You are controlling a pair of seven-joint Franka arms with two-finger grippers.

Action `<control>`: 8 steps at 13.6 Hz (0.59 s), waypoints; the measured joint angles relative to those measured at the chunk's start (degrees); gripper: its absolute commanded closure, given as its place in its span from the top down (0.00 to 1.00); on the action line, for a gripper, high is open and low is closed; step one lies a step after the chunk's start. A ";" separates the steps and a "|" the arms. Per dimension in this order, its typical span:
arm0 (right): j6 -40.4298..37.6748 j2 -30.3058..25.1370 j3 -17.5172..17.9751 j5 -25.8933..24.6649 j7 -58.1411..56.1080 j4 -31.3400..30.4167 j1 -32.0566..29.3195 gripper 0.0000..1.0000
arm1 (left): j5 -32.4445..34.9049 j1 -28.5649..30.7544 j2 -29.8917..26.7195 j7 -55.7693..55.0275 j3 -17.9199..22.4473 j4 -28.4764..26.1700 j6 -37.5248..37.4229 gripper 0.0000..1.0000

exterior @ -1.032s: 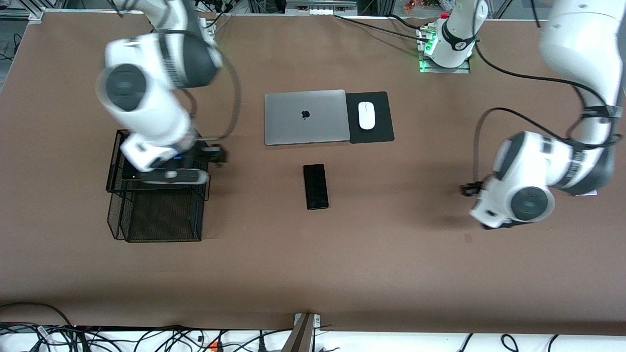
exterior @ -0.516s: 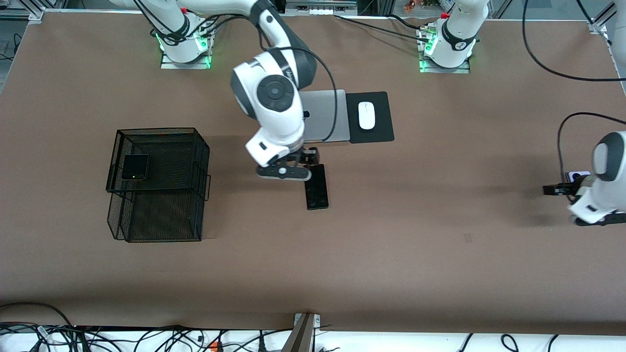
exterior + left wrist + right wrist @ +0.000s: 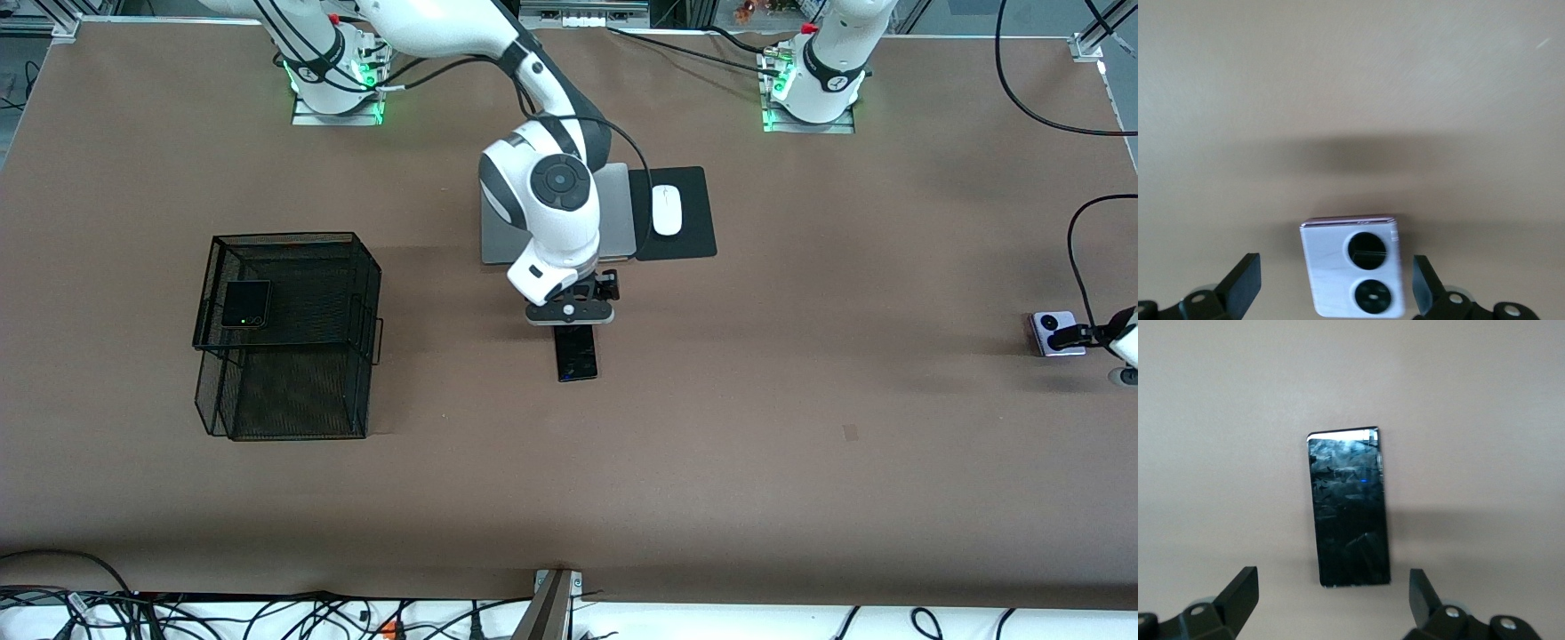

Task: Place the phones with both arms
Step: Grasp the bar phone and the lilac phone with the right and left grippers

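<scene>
A long slim black phone (image 3: 578,357) lies flat mid-table, nearer the front camera than the laptop. My right gripper (image 3: 573,320) hovers open over its laptop-side end; in the right wrist view the slab (image 3: 1348,507) lies just ahead of the spread fingers (image 3: 1241,590). A small lilac-white phone (image 3: 1051,333) with two black circles lies at the left arm's end of the table. My left gripper (image 3: 1076,337) is open and hovers above it, with the phone (image 3: 1353,267) just ahead of the fingers (image 3: 1245,287). A small black folded phone (image 3: 245,303) rests on top of the mesh basket.
A black wire-mesh basket (image 3: 284,391) stands toward the right arm's end of the table. A closed grey laptop (image 3: 498,213) sits beside a white mouse (image 3: 666,210) on a black pad (image 3: 693,240), under the right arm's wrist.
The right arm swung from the basket to over the slab phone, leaving the folded phone on the basket. The left arm moved out toward its table end to the lilac-white phone.
</scene>
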 measured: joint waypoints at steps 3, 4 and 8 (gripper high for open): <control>4.76 3.04 -0.04 -0.63 -0.54 -0.72 0.34 1.00 | 0.00 2.22 2.40 2.50 -0.15 -0.02 1.34 1.00; 6.56 3.45 -0.07 -0.69 -1.09 -1.51 0.30 1.00 | 0.00 2.23 2.66 2.53 -0.36 -0.02 1.42 1.00; 12.38 4.75 -0.08 -0.72 -2.67 -4.14 0.29 1.00 | -1.52 2.20 2.70 2.51 -1.15 -0.01 1.42 1.00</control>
